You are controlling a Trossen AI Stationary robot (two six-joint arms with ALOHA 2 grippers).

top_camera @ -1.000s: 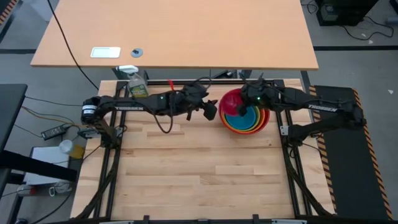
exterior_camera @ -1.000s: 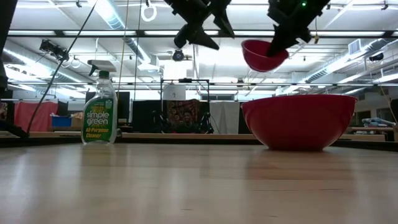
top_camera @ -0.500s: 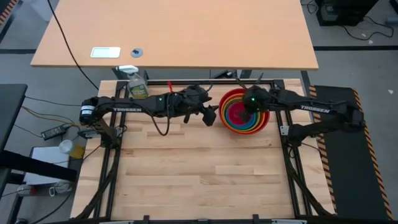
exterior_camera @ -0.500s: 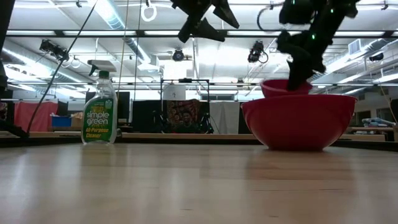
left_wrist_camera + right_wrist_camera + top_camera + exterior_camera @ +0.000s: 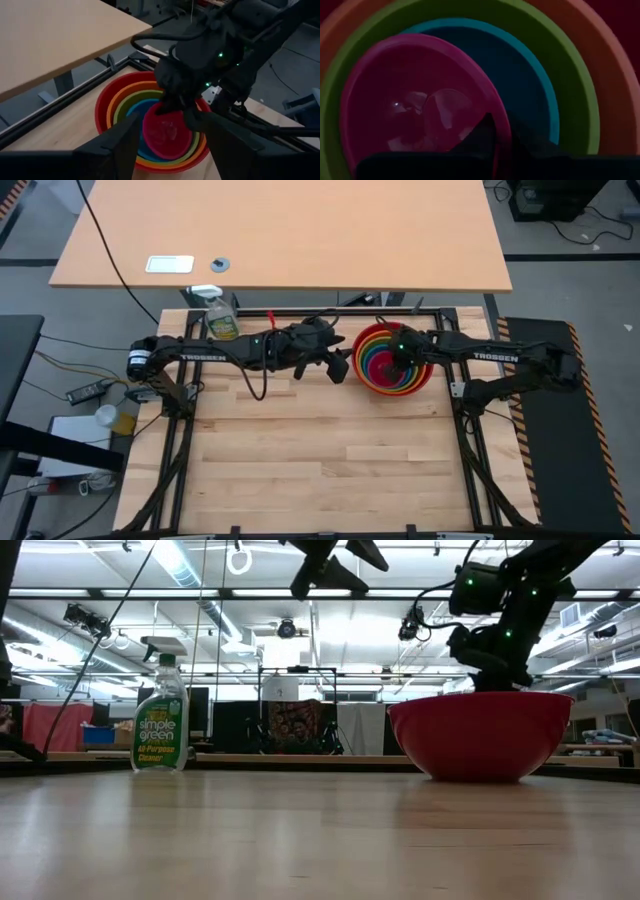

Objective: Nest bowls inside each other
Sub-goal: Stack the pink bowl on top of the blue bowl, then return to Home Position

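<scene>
The red [image 5: 360, 352], orange [image 5: 120, 96], lime green [image 5: 570, 65] and blue [image 5: 530, 85] bowls sit nested at the table's far right; the red one rests on its base [image 5: 480, 772]. The pink bowl [image 5: 165, 131] lies inside the blue one, off-centre. My right gripper [image 5: 500, 145] reaches down into the stack, shut on the pink bowl. My left gripper [image 5: 340, 366] hangs open in the air just left of the stack, touching nothing. In the low view the red wall hides the inner bowls. My right gripper holds the pink bowl by its rim [image 5: 506, 125], one finger inside the bowl and one outside it. The fingers come from above, slanting down. The bowl sits low within the blue bowl, mouth up and a little tilted; whether it rests there I cannot tell.
A yellowish spray bottle [image 5: 221, 317] stands upright at the table's far left corner. A large wooden desk [image 5: 280, 230] stands beyond the far edge. Bare wooden planks [image 5: 320, 450] make up the near half of the table.
My right gripper has gone down, tipping more steeply, and carried the pink bowl from above the stack into the blue bowl, below the red rim. The other bowls have stayed in place.
</scene>
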